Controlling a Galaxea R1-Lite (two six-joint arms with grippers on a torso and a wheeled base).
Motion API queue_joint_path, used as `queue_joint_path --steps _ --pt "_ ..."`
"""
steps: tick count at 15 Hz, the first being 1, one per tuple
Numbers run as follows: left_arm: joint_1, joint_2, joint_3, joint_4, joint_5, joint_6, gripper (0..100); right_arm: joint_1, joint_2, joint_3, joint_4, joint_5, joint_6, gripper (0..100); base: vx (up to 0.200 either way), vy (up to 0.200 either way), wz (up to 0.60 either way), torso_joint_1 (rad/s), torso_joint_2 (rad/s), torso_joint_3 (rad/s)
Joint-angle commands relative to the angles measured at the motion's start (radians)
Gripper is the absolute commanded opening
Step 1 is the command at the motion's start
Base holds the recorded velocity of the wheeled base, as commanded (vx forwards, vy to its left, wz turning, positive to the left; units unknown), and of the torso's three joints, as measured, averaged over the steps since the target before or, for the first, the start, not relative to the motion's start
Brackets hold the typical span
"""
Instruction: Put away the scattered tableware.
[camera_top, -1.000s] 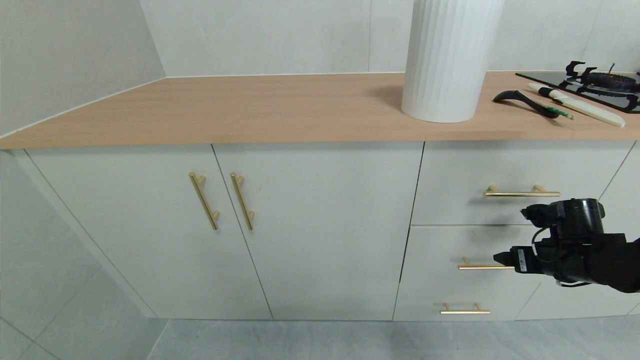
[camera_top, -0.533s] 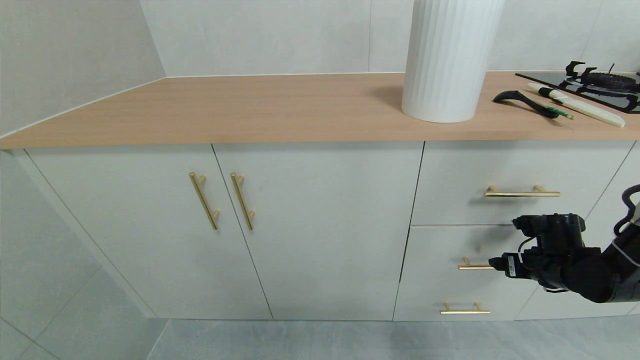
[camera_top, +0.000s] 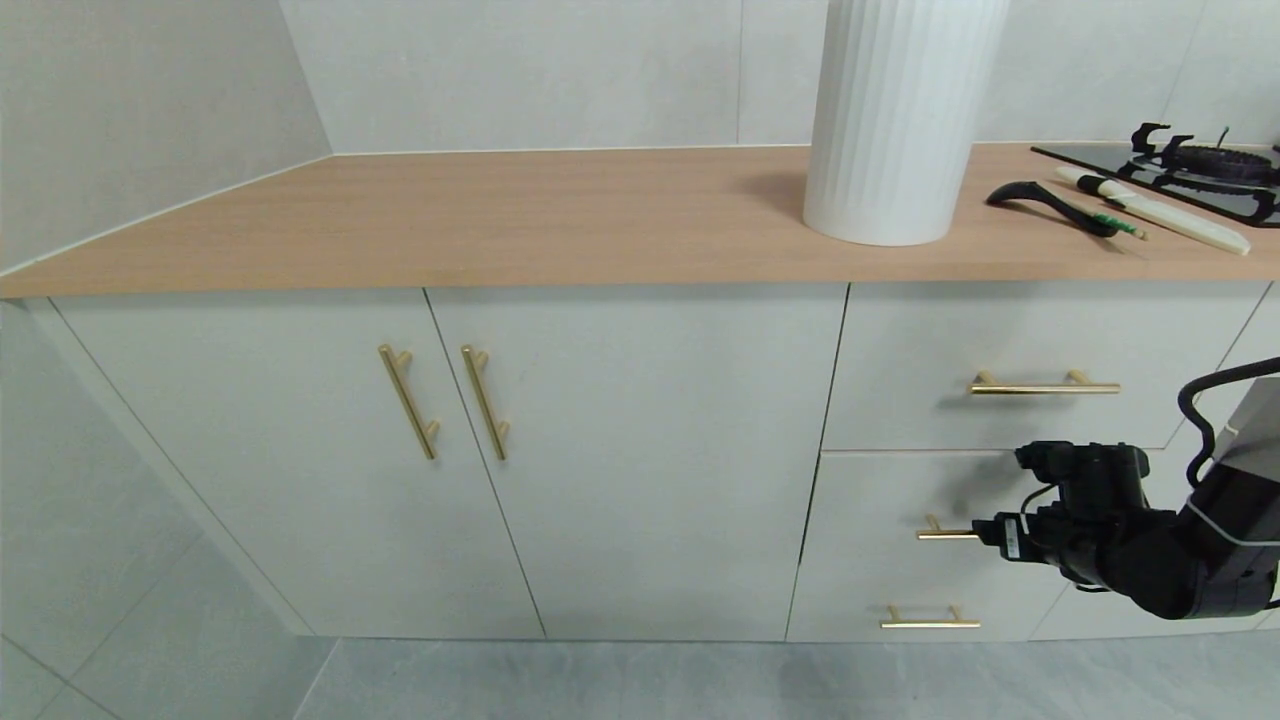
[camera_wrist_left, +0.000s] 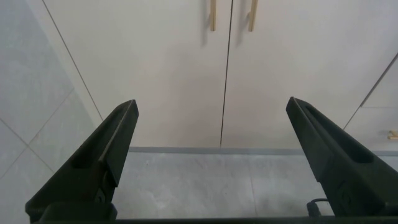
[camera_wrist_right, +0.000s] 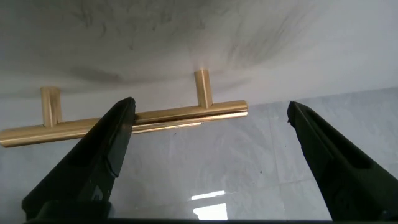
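Upper right on the counter (camera_top: 500, 220) lies scattered tableware (camera_top: 1055, 207): slim, stiff, probably light and slippery, best pinched mid-handle; lower right, right gripper (camera_top: 985, 528) spread wide at the middle drawer handle (camera_top: 945, 534).

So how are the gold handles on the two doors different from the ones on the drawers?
The door handles stand upright, side by side; the drawer handles lie flat, stacked one above another. The right gripper sits open at the middle drawer handle, far from the door handles. All are gold bars on two posts.
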Motion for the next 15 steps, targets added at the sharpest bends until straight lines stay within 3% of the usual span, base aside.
queue_joint_path --steps 1,5,7,10,12,15 --pt "0.0 0.0 -0.001 0.0 0.0 0.0 100 0.0 0.005 0.004 0.01 -0.001 -0.003 100 0.0 0.0 0.0 0.0 0.0 0.0" --pt "0.0 0.002 0.001 0.0 0.0 0.0 100 0.001 -0.005 0.023 0.023 -0.001 -0.014 100 0.0 0.0 0.0 0.0 0.0 0.0" --pt "0.0 0.0 0.001 0.0 0.0 0.0 100 0.001 -0.107 0.058 0.107 0.011 -0.051 100 0.0 0.0 0.0 0.0 0.0 0.0" --pt "0.0 0.002 0.001 0.0 0.0 0.0 100 0.059 -0.507 0.038 0.537 0.119 -0.051 100 0.0 0.0 0.0 0.0 0.0 0.0" --pt "0.0 0.002 -0.001 0.0 0.0 0.0 100 0.104 -0.685 -0.009 0.713 0.146 -0.044 100 0.0 0.0 0.0 0.0 0.0 0.0" --pt "0.0 0.0 -0.001 0.0 0.0 0.0 100 0.127 -0.703 -0.014 0.652 0.146 0.034 100 0.0 0.0 0.0 0.0 0.0 0.0"
